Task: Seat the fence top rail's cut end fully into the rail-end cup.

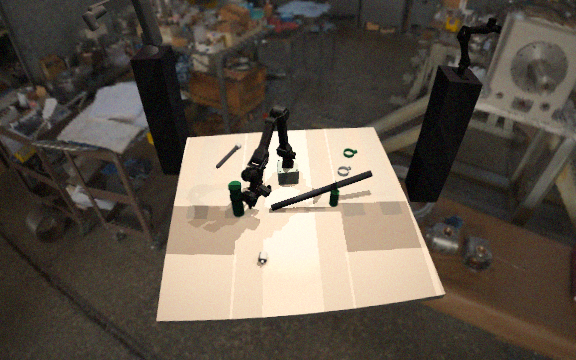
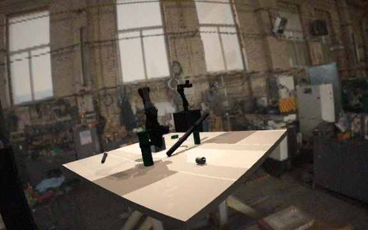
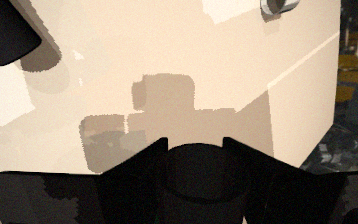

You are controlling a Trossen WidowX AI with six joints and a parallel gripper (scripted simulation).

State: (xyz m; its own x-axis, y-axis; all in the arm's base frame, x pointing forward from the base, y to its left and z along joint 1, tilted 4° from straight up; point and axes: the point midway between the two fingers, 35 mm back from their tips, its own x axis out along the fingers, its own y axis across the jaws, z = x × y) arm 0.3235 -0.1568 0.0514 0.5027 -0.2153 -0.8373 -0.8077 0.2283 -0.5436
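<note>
at the left of the pale, smooth tabletop (image 1: 298,280) (image 2: 184,201) (image 3: 230,65) lies a slim grey rod (image 1: 227,157) (image 2: 104,157). next, the big post (image 1: 237,204) (image 2: 146,151) stands as a dark green cylinder with a wider cap. beside it the gripper (image 1: 256,195) (image 2: 154,140) (image 3: 195,143) is clamped on the dark, round rail-end cup (image 3: 197,172). a small metallic cylinder (image 1: 262,258) (image 2: 200,160) (image 3: 280,6) rests nearer the front. the rail (image 1: 318,191) (image 2: 187,134) (image 3: 7,30), long, straight and matt black, slants across the small green post (image 1: 334,198) (image 2: 197,138), its near end apart from the cup. only the wrist view shows the cup's rounded rim between the fingers; the top view alone shows a grey ring (image 1: 339,171).
</note>
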